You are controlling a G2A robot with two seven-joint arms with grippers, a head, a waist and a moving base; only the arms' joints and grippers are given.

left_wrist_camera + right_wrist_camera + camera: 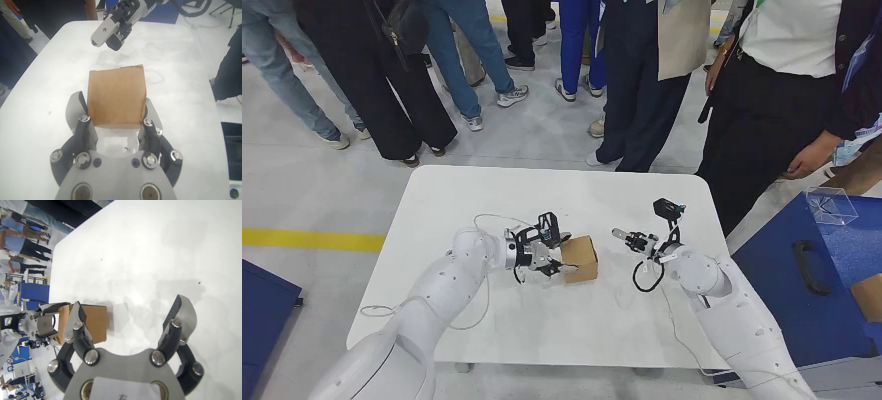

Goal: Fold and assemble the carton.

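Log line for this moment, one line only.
left gripper: shut on carton sides | right gripper: open, clear of carton, over table | carton: boxed shape, mid-table

Top view overhead, distant; wrist views close, low, facing each other; all share carton.

Brown carton on white table

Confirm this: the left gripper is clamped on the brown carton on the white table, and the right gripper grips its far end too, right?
No. The right gripper grips nothing: the right wrist view shows it open over the white table, apart from the brown carton. The left gripper does clamp the carton.
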